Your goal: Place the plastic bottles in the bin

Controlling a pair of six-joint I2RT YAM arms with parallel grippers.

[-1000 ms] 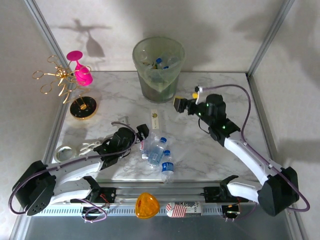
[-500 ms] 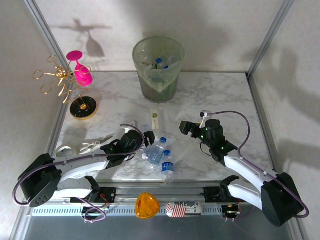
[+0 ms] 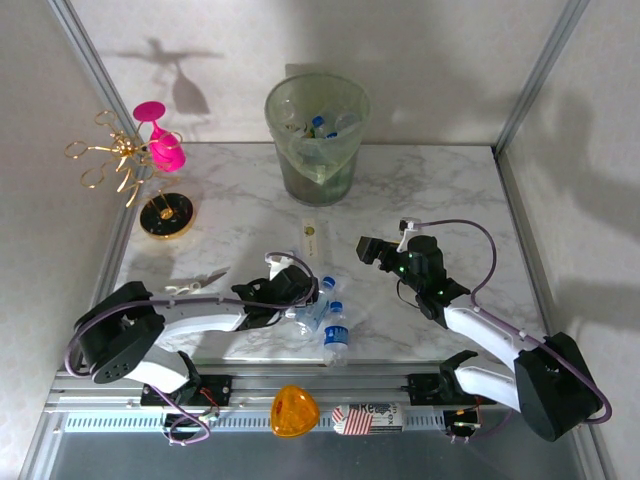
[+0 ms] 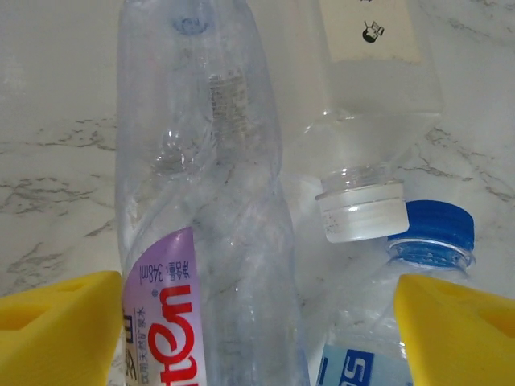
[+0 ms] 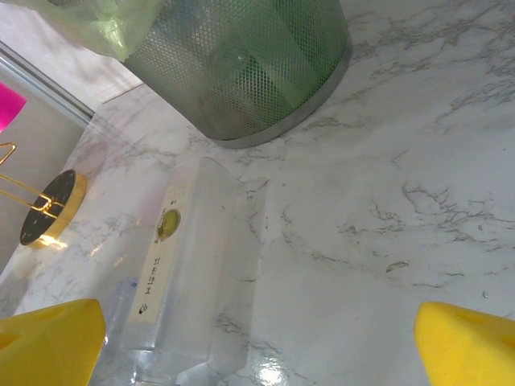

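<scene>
Left gripper point(image 4: 257, 330) stands wide open astride a clear purple-labelled bottle point(image 4: 201, 225), nothing clamped yet. A white-capped bottle point(image 4: 362, 211) and a blue-capped bottle point(image 4: 430, 237) crowd just beside it, so closing here could catch two and slip. Its arm point(image 3: 200, 315) reaches low across the table point(image 3: 440, 190). Right gripper point(image 3: 368, 250) hangs open and empty, pointed toward the bin point(image 3: 315, 180) at the far edge.

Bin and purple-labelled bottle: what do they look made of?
Bin: fine grey mesh wall, likely metal, matte, lined with a thin pale-green plastic bag. Purple-labelled bottle: clear thin plastic, glossy, dented and creased.
</scene>
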